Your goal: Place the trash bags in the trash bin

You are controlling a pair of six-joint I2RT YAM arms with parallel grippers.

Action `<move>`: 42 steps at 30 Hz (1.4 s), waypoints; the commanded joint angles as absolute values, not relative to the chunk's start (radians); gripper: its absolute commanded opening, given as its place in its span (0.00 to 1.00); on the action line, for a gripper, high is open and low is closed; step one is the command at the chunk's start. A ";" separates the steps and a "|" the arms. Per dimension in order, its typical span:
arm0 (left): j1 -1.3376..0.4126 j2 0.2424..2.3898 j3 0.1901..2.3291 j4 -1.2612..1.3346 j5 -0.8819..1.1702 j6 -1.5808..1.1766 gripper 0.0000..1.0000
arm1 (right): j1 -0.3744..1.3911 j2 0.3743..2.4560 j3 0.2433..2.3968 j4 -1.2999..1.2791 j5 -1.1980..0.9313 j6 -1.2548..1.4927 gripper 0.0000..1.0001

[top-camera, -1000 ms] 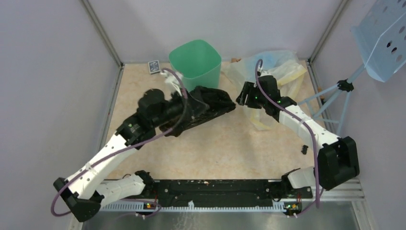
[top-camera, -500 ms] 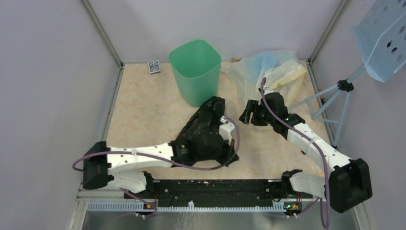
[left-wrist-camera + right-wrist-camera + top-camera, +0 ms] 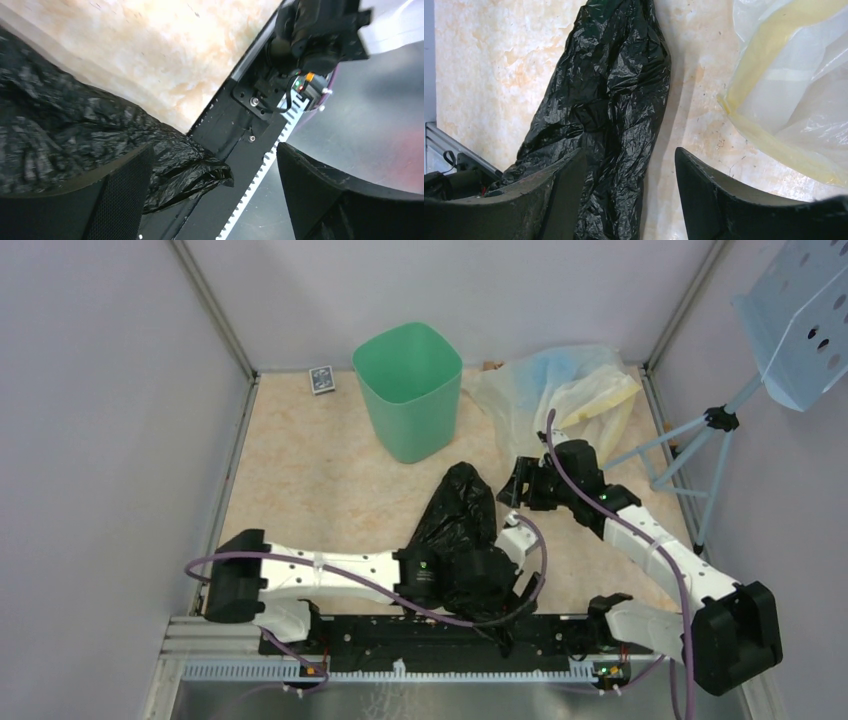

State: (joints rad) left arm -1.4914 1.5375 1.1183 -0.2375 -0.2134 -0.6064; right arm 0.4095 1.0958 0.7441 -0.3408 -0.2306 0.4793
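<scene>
The black trash bag (image 3: 462, 515) lies crumpled on the table in front of the mint-green trash bin (image 3: 410, 390), well apart from it. Its near end (image 3: 165, 165) drapes onto the black rail. My left gripper (image 3: 505, 590) is at that near end. In the left wrist view the left gripper (image 3: 214, 149) is open wide, the bag resting beside one finger (image 3: 120, 195) and not pinched. My right gripper (image 3: 512, 488) hovers at the bag's right side. In the right wrist view the right gripper (image 3: 630, 150) is open with the bag (image 3: 614, 100) below its jaws.
A pale translucent plastic heap (image 3: 565, 390) fills the back right corner, close behind the right arm. A light-blue perforated panel (image 3: 800, 320) on a tripod stands at the right. A small card box (image 3: 321, 379) lies left of the bin. The black rail (image 3: 420, 632) runs along the near edge.
My left arm swung from beside the bin to the near edge, dragging the black bag along, then opened and let it go. The right arm came nearer and follows the bag.
</scene>
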 commanded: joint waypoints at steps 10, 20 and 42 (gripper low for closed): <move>-1.063 1.238 1.058 -0.434 -0.221 -0.574 0.58 | 0.457 1.180 0.744 -0.232 -0.212 0.442 0.51; -0.835 1.421 1.050 -0.330 -0.236 -0.506 0.73 | 0.521 1.381 0.809 -0.142 -0.139 0.435 0.57; -0.654 1.728 1.019 -0.027 -0.064 -0.580 0.00 | 0.522 1.520 0.853 -0.116 -0.089 0.457 0.00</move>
State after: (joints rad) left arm -0.6811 1.7412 1.0206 -0.0513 -0.0669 -0.5724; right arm 0.5217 1.5284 0.7834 -0.0753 -0.1646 0.4637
